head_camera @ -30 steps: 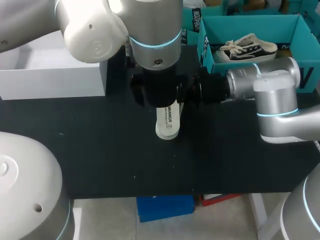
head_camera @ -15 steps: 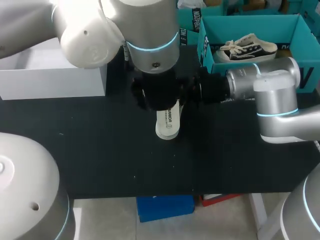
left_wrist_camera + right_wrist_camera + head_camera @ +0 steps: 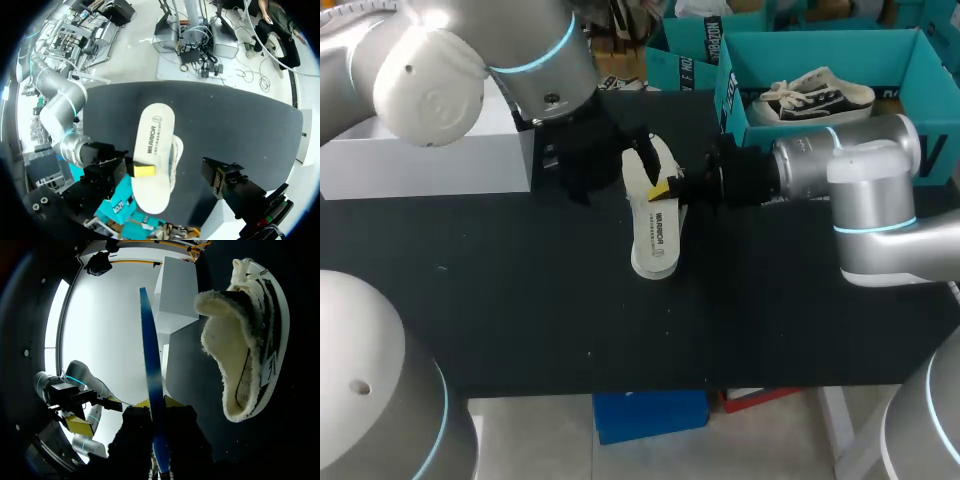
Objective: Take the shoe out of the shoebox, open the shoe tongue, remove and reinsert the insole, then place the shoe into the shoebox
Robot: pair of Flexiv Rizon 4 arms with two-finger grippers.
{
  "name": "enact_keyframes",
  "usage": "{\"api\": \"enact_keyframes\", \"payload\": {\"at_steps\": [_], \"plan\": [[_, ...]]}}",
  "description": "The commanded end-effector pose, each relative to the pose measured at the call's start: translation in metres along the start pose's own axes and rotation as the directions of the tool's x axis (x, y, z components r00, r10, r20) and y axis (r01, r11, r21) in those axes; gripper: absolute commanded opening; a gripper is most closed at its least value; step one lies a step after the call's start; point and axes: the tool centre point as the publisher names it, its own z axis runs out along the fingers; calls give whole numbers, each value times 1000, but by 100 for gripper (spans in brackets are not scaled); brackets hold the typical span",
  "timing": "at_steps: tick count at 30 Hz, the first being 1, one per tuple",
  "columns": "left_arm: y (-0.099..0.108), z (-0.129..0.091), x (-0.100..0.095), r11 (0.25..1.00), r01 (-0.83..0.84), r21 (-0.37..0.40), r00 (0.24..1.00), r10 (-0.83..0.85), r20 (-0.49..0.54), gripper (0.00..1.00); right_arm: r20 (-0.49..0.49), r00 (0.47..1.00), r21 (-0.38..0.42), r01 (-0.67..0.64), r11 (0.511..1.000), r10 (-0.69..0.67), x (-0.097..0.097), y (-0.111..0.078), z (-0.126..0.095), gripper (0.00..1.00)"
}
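Right gripper: jaws clamped on the insole, which is seen edge-on as a thin blue strip between its yellow tips; in the head view the insole shows a white printed face, its free end towards the near side of the table. Shoe: on its side on the table, just beside the insole, fleece lining exposed. Left gripper: above the table, apart from the shoe; its jaws are open. Shoebox: at the far right, well apart from the shoe.
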Motion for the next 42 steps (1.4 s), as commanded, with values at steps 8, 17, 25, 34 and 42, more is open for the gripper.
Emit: {"api": "enact_keyframes", "payload": {"at_steps": [8,17,25,34,42], "plan": [[6,15,35,999,-40,22,909,27,415,100,2,1000,1,-1,1000,1,0,0,1,0],[16,28,42,999,-41,36,864,17,503,100,2,1000,1,-1,1000,1,0,0,1,0],[16,29,42,998,-45,36,876,22,482,100,2,1000,1,-1,1000,1,0,0,1,0],[16,29,42,998,-45,36,876,22,482,100,2,1000,1,-1,1000,1,0,0,1,0],[14,29,41,997,-50,52,861,16,508,100,2,1000,1,-1,1000,1,0,0,1,0]]}}
